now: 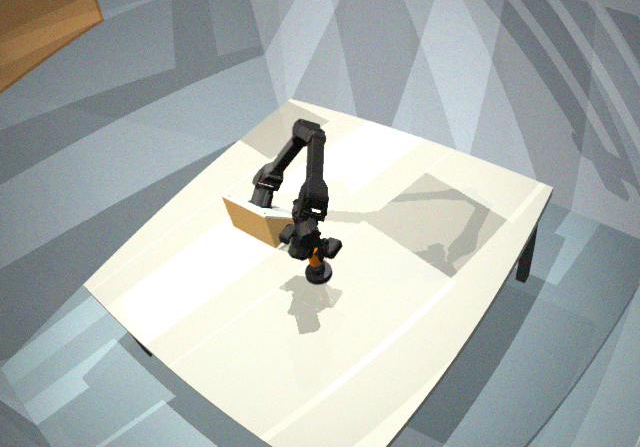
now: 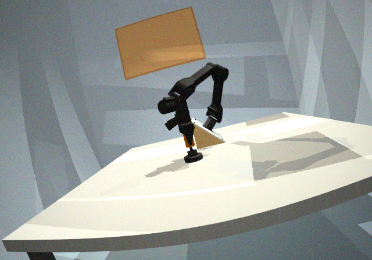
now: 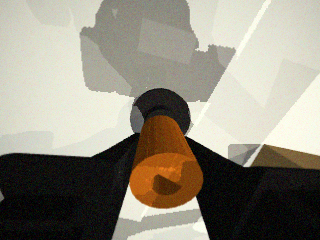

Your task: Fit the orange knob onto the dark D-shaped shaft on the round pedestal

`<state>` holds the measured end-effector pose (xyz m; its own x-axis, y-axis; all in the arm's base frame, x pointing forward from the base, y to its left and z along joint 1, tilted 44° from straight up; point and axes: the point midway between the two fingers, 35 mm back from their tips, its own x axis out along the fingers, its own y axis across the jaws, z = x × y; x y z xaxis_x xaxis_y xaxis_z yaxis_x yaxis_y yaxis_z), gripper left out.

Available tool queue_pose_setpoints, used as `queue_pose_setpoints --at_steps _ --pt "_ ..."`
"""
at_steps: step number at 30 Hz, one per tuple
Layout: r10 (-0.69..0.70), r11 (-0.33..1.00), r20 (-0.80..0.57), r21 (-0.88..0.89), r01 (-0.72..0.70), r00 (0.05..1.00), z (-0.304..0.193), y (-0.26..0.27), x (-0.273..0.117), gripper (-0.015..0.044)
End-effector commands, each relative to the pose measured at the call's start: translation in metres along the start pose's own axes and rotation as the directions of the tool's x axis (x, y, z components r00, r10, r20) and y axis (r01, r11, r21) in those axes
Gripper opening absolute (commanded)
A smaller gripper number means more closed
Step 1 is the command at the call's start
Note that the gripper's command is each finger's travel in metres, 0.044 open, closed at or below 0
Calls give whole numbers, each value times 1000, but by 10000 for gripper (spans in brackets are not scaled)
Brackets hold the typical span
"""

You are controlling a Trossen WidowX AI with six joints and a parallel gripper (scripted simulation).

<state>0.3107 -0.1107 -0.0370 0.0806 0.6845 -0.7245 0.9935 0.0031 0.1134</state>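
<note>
The orange knob (image 1: 313, 260) (image 2: 186, 140) (image 3: 162, 137) is upright or nearly so, between the fingers of my gripper (image 1: 315, 254) (image 2: 189, 143) (image 3: 161, 138), which is shut on it. Its near end in the wrist view shows a dark, partly round recess. The round black pedestal (image 1: 318, 275) (image 2: 193, 157) (image 3: 160, 97) stands on the table directly below the knob. A short piece of the dark shaft (image 2: 190, 149) shows between the knob's lower end and the pedestal's collar. The knob hides the shaft's tip, so I cannot tell whether the tip is inside the hole. The flat side is not visible.
The arm's base stands on a wedge block (image 1: 251, 221) (image 2: 207, 137) with a tan side and white top, close behind the pedestal. The pale table (image 1: 232, 359) (image 2: 144, 215) carries shadows of the arm. An orange-brown panel (image 1: 41, 18) (image 2: 158, 41) shows in the background.
</note>
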Motion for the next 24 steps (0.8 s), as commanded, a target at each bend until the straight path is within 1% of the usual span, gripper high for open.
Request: queue_pose_setpoints --at_steps 1,24 --pt "0 1000 1 10 0 1000 0 -1 1 0" --pt "0 1000 1 10 0 1000 0 -1 1 0"
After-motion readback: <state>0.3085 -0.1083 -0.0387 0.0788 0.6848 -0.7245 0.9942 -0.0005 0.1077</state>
